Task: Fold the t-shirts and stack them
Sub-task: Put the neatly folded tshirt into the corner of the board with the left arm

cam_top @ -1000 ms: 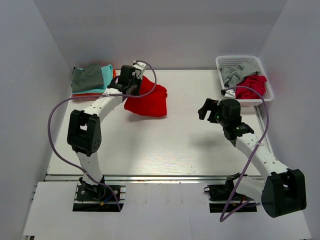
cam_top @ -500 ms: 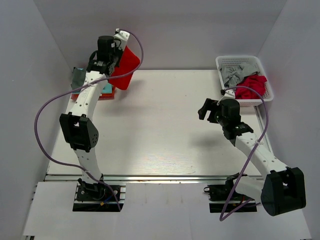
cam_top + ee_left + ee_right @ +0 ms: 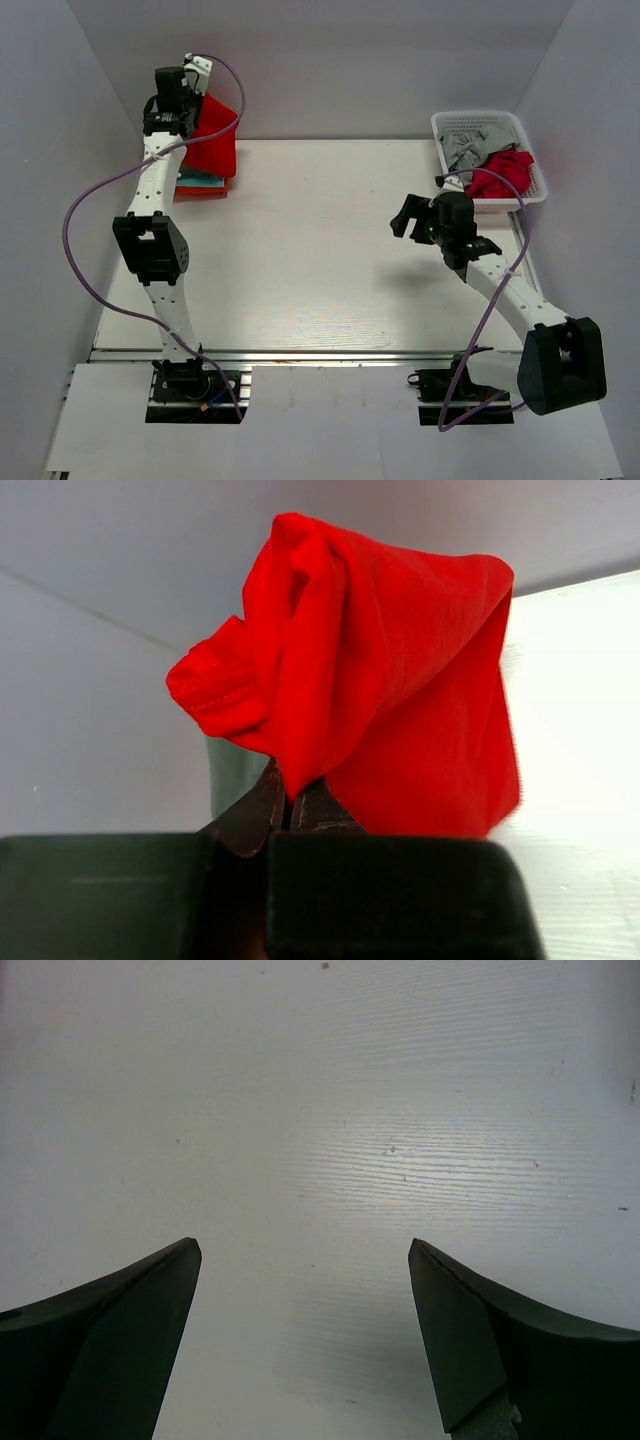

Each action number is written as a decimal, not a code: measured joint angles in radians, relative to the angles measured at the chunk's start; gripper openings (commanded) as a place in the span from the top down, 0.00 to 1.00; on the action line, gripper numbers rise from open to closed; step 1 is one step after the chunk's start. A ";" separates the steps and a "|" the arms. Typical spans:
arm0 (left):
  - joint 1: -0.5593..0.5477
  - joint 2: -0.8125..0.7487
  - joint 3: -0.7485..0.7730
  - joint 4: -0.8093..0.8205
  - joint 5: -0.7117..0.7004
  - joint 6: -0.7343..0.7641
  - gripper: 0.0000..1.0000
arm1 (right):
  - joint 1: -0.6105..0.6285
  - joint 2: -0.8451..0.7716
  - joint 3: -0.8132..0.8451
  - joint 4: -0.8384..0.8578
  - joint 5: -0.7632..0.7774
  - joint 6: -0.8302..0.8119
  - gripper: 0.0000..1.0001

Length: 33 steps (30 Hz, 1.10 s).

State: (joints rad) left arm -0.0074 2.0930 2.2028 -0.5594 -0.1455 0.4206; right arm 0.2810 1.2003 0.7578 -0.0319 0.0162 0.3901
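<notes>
Red t-shirt over the stack
My left gripper pinches it; lower flat and square before letting go. Right gripper hangs apart, empty.

White table, shirt stack, grey-green-topped, basket

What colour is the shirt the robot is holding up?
Bright red. The t-shirt shows best in the left wrist view.

Table middle wide open
Basket crowds the far right corner, red t-shirt hangs over stack far left
</notes>
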 measured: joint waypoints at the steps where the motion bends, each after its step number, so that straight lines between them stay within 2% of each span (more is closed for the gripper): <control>1: 0.012 0.008 0.004 0.001 0.000 -0.004 1.00 | 0.000 0.006 0.003 0.000 -0.006 0.002 0.10; 16: 0.196 0.178 0.078 0.066 0.073 -0.074 1.00 | 0.001 0.120 0.076 -0.016 -0.072 0.018 0.10; 19: 0.217 0.226 0.090 0.076 0.068 -0.086 0.49 | 0.001 0.145 0.090 -0.020 -0.078 0.018 0.10; 20: 0.223 0.241 0.093 0.085 0.050 -0.099 0.01 | 0.001 0.152 0.095 -0.020 -0.081 0.018 0.10; 28: 0.241 0.280 0.097 0.166 -0.090 -0.231 0.00 | 0.001 0.215 0.123 -0.021 -0.113 0.016 0.10; 33: 0.240 0.255 0.049 0.200 -0.078 -0.291 0.00 | 0.001 0.215 0.123 -0.022 -0.130 0.010 0.10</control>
State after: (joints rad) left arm 0.2321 2.3482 2.2517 -0.3592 -0.2237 0.1291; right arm 0.2817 1.4151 0.8810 -0.0540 -0.1143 0.4000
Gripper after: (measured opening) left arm 0.993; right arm 0.902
